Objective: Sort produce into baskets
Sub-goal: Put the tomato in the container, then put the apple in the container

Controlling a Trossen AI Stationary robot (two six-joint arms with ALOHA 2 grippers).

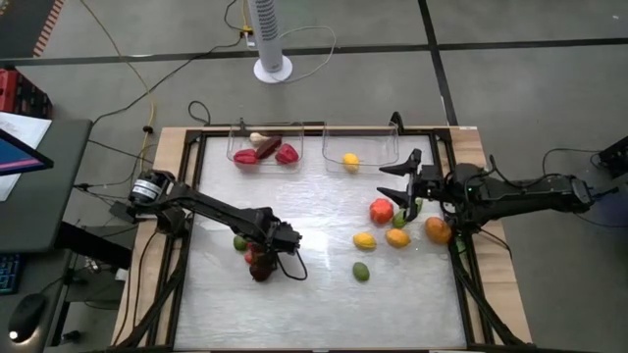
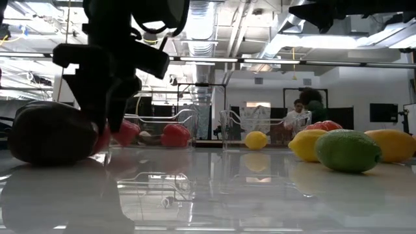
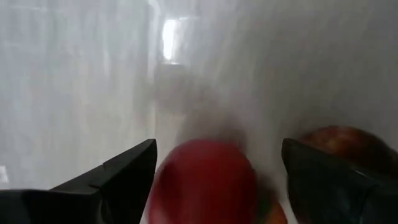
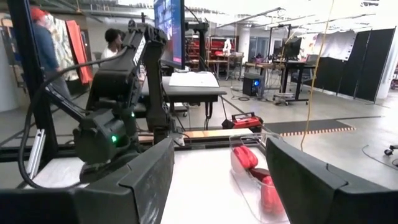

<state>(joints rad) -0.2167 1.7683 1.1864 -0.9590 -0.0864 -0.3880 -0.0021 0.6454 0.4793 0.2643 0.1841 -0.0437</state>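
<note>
Produce (image 1: pixel 396 237) scattered on glossy white table (image 1: pixel 324 294)

floor: grey concrete (image 1: pixel 510 25), dark seam lines, loose cables
fan: white pedestal base (image 1: pixel 273 69) behind the desk
side bench: monitor (image 1: pixel 20 152), mouse (image 1: pixel 25 316) at left
ceiling: exposed ducts and pipes (image 2: pixel 214 26), strip lights
room: workbenches (image 4: pixel 193 93), black partitions (image 4: pixel 367 62), person (image 2: pixel 298 114) in the back
</note>
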